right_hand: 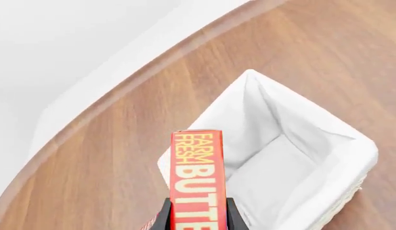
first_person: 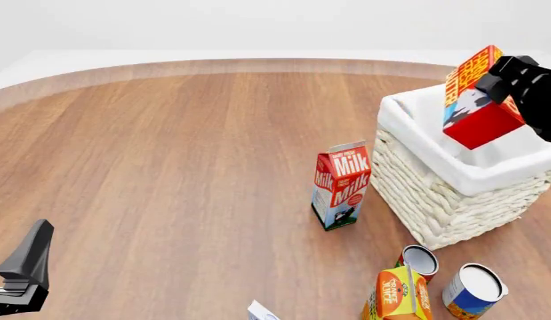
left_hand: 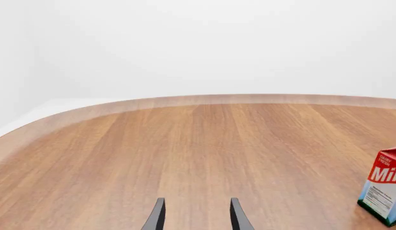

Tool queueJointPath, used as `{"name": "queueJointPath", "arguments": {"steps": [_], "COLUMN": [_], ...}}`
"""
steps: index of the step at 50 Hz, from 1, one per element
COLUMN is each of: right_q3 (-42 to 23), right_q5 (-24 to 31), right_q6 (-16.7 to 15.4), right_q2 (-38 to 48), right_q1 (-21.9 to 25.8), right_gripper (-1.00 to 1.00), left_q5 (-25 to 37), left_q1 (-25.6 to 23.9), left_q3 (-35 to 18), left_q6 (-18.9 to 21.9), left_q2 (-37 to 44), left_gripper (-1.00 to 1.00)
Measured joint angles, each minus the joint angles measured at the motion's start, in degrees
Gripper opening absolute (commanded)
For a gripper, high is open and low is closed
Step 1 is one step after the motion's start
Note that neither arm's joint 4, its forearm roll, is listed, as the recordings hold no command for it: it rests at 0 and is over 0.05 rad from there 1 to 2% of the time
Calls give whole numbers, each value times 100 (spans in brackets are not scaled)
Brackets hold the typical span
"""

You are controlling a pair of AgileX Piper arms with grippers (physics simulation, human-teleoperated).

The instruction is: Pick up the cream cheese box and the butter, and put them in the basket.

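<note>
My right gripper is shut on the butter, a red and orange box that hangs tilted over the basket. The right wrist view looks down past the butter, clamped in the right gripper, into the white cloth lining of the basket, which holds nothing. Only a white corner with blue markings shows at the front view's lower edge; it looks like the cream cheese box. My left gripper stays low at the near left, far from it. In its wrist view the left gripper is open and holds nothing.
A red-and-white Milk carton stands just left of the basket and also shows as the Milk carton in the left wrist view. An orange juice carton and two cans sit in front of the basket. The table's curved far edge runs behind.
</note>
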Motion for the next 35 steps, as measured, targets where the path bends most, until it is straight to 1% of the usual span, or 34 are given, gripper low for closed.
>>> {"name": "queueJointPath", "arguments": {"steps": [22,35], "right_q3": [24,40], "right_q5": [-279,-376], "right_q6": [-294,-382], "right_q2": [392,509], "right_q1": [-322,-436], "right_gripper": [-100,-100], "left_q5": [0,0], "left_q1": [0,0], "left_q3": [0,0], "left_q6": [0,0], "left_q2": [0,0], "left_gripper": [100,100]}}
